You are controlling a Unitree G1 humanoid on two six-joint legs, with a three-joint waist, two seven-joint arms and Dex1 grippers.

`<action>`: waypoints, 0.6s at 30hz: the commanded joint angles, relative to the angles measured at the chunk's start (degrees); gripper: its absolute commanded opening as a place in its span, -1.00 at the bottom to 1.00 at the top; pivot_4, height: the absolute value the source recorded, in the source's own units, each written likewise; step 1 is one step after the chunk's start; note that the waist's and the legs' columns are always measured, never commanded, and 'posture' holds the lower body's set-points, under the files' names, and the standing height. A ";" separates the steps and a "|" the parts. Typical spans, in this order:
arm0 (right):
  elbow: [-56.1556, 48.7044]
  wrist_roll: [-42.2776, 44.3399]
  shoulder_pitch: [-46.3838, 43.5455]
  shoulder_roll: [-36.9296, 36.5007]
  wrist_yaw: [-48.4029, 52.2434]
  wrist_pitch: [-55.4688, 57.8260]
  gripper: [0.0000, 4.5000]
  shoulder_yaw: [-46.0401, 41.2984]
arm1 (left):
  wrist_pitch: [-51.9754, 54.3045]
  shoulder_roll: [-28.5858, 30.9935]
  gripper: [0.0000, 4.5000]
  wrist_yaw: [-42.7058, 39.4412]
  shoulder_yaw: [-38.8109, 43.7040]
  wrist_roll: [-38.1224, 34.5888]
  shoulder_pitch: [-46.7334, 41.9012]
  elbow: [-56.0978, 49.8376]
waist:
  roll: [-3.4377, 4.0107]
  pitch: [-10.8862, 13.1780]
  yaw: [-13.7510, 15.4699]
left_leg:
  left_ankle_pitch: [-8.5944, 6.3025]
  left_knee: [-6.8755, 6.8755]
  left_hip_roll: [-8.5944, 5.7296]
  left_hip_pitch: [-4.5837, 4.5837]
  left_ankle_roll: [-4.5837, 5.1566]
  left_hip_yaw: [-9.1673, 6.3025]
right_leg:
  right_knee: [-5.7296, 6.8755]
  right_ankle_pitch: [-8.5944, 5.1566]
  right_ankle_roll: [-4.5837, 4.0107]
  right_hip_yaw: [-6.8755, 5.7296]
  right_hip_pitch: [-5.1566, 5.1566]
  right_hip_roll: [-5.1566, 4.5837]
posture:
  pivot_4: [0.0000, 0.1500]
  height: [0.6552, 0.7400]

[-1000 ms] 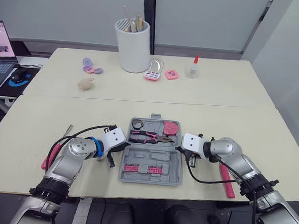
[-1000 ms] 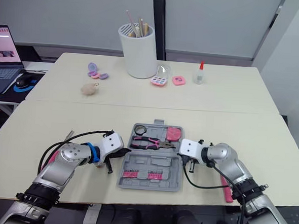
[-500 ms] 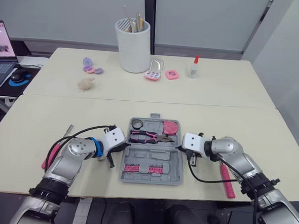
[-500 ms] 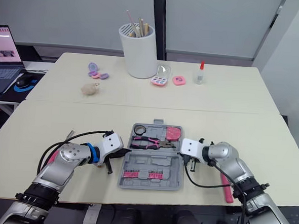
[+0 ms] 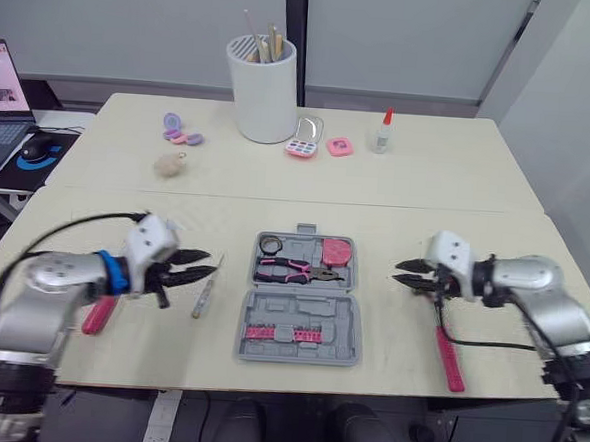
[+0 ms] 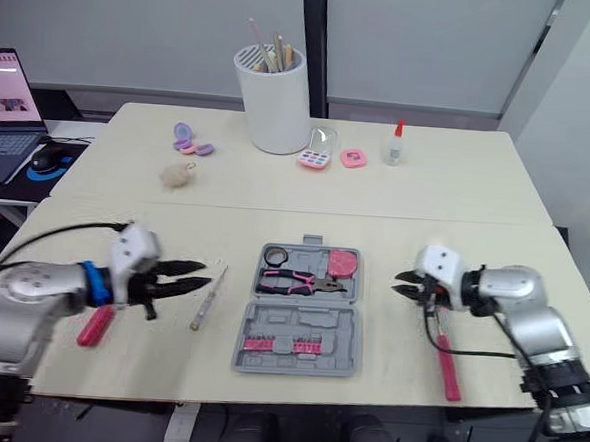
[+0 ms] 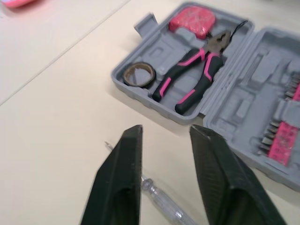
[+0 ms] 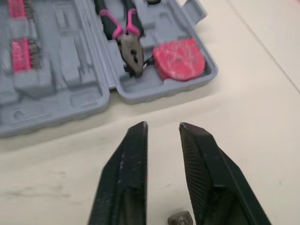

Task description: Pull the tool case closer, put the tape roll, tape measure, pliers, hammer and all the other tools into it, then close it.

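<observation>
The grey tool case [image 5: 300, 297] lies open in the middle of the near table. Its far half holds the tape roll [image 5: 270, 245], the pink-handled pliers [image 5: 294, 271] and the pink tape measure [image 5: 336, 253]. A pink strip of bits [image 5: 281, 333] sits in the near half. My left gripper [image 5: 200, 265] is open and empty, left of the case, over a clear screwdriver [image 5: 204, 296]. A pink-handled tool [image 5: 99, 314] lies further left. My right gripper [image 5: 404, 272] is open and empty, right of the case, above the pink hammer [image 5: 447, 353].
On the far table stand a white cup of pens [image 5: 262, 89], a glue bottle [image 5: 383, 132], small pink items [image 5: 302, 146] and a fluffy ball [image 5: 169, 165]. A laptop [image 5: 0, 93] and mouse [image 5: 39, 148] sit at the far left.
Both grippers have drawn away from the case's sides, the left one leftward and the right one rightward. The clear screwdriver now shows beside the case. The case has stayed put.
</observation>
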 commanded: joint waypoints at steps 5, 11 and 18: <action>1.04 10.93 1.38 -9.91 2.11 9.11 0.44 -17.58 | 3.29 14.34 0.84 -9.39 18.78 -4.62 3.28 21.17 | 0.03 0.02 -0.15 | 0.00 -0.03 0.00 0.07 0.00 0.01 | 0.00 -0.10 0.01 -0.05 -0.02 -0.06 | 1.00 1.00; 9.01 8.71 7.64 -11.49 0.94 2.93 0.97 -23.40 | -5.12 19.56 1.00 -9.74 17.60 -0.17 -0.57 41.79 | 0.02 0.02 0.11 | -0.01 -0.09 -0.06 0.02 0.01 0.10 | -0.04 -0.11 -0.04 -0.05 -0.09 -0.17 | 1.00 1.00; 11.36 7.92 9.81 -12.18 1.02 0.15 0.97 -22.80 | -12.26 19.71 1.00 -10.33 13.64 3.57 -6.60 56.52 | 0.04 0.02 -0.02 | -0.01 -0.08 -0.02 0.02 0.01 0.20 | -0.01 -0.11 -0.04 -0.04 -0.11 -0.17 | 1.00 1.00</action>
